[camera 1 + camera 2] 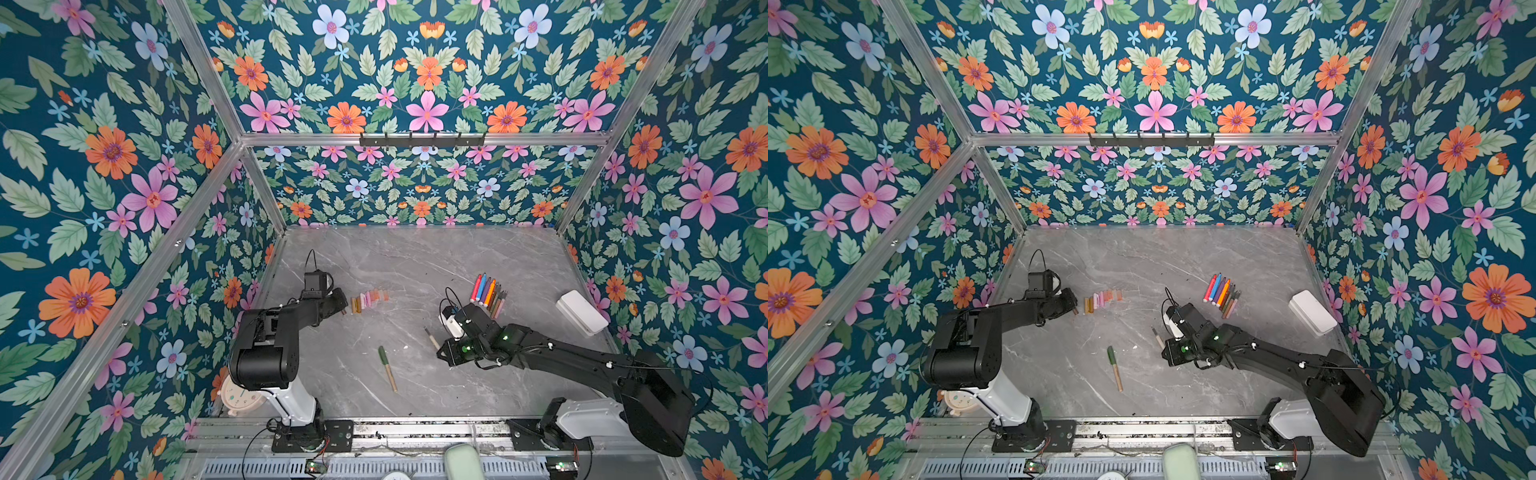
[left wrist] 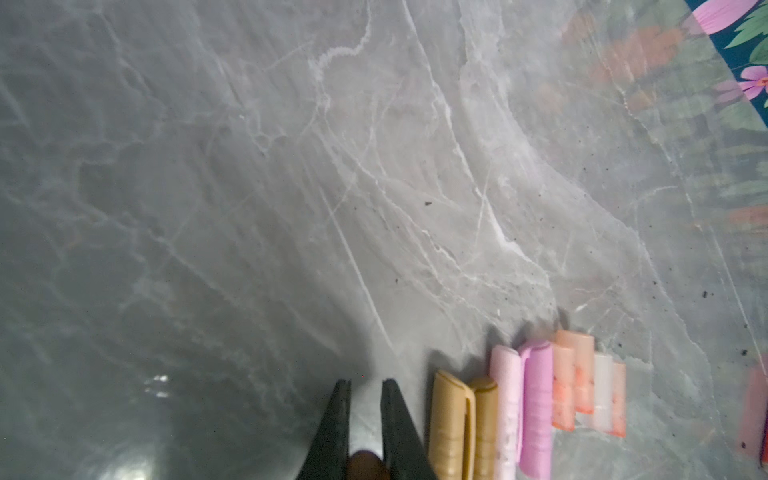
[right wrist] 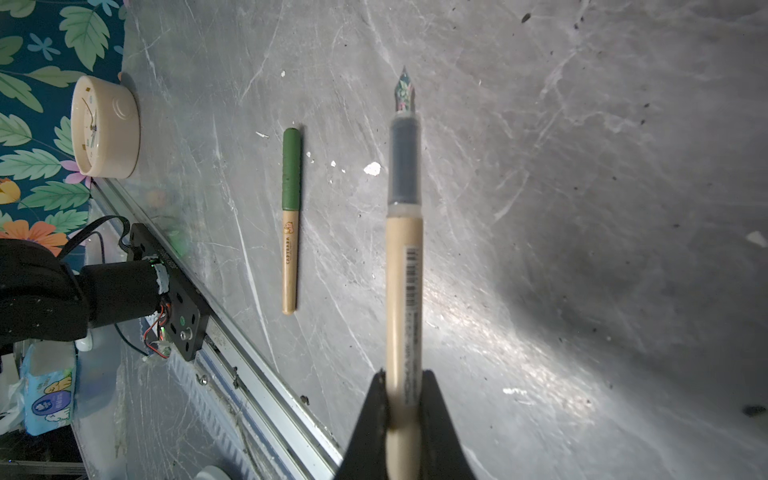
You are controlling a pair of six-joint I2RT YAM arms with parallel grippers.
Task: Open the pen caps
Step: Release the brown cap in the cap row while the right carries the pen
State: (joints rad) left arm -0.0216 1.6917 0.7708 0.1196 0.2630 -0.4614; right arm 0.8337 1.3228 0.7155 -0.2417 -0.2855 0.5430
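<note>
Left claw [image 2: 365, 382]: closed on a brown cap [image 2: 365, 465] set deep between its fingers, low over the tabletop [image 2: 374, 166].
Beside it: cap row [image 2: 519, 399], with tan, pink and pale orange-red caps lying side by side, just next to the claw.
Right claw [image 3: 403, 374]: clamped on an uncapped pen [image 3: 403, 270] with a beige barrel and bare nib.
Near it: green-capped pen [image 3: 291, 220], lying flat, apart from both claws.
Farther: pen bundle [image 1: 488, 295]; white box [image 1: 582, 312] by the right wall; clock [image 3: 104, 126] on the tabletop's front left corner.
Writing: "CAPYBARA" on the green-capped pen's barrel; a barcode on the held pen, its print unreadable.
</note>
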